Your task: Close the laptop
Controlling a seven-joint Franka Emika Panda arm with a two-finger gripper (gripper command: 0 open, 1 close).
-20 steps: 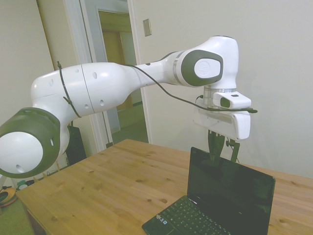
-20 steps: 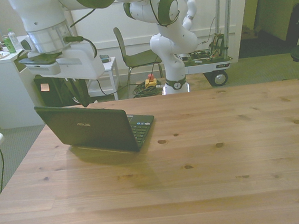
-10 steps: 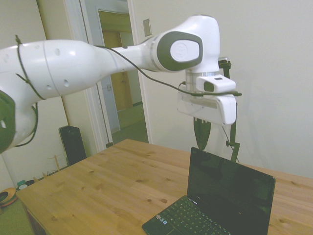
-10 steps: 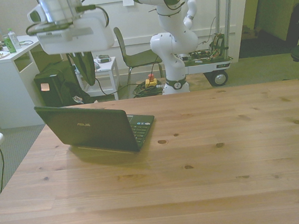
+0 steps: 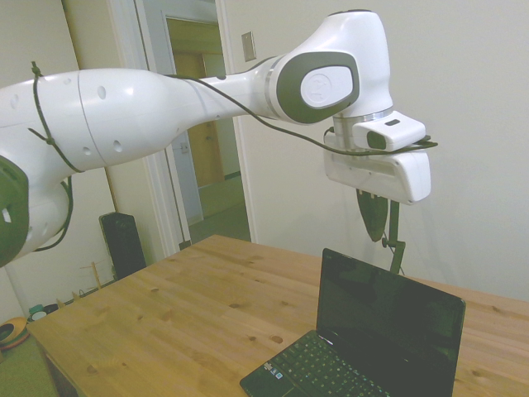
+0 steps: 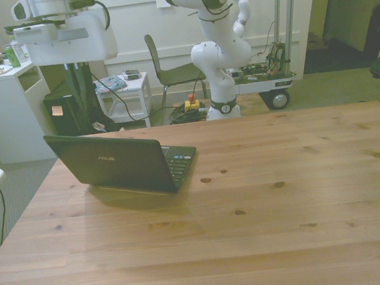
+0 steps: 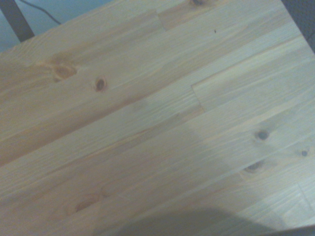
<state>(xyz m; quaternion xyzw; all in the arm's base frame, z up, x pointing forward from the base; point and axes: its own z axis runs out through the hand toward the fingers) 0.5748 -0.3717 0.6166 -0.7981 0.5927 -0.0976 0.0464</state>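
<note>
The laptop [image 6: 111, 165] stands open on the wooden table [image 6: 263, 203] near the front view's left, its lid upright with the back toward that camera. In the side view its dark screen [image 5: 388, 322] rises over the black keyboard [image 5: 318, 372], with small stickers [image 5: 277, 370] at the palm-rest corner. My gripper [image 5: 376, 236] hangs well above the lid's top edge and behind it, apart from it, its dark fingers pressed together and holding nothing. In the front view the gripper [image 6: 79, 92] is above the lid's left end. The wrist view holds bare table boards [image 7: 147, 123], with floor and a cable past the table's edge.
Beyond the table's far edge stand a second white robot arm [image 6: 218, 45] on a wheeled cart, a chair [image 6: 169, 67] and a white cabinet [image 6: 5, 106]. A doorway [image 5: 194, 124] shows behind the arm in the side view.
My gripper has risen from just behind the lid's top edge and swung toward the front view's left. The laptop lid stands at the same angle.
</note>
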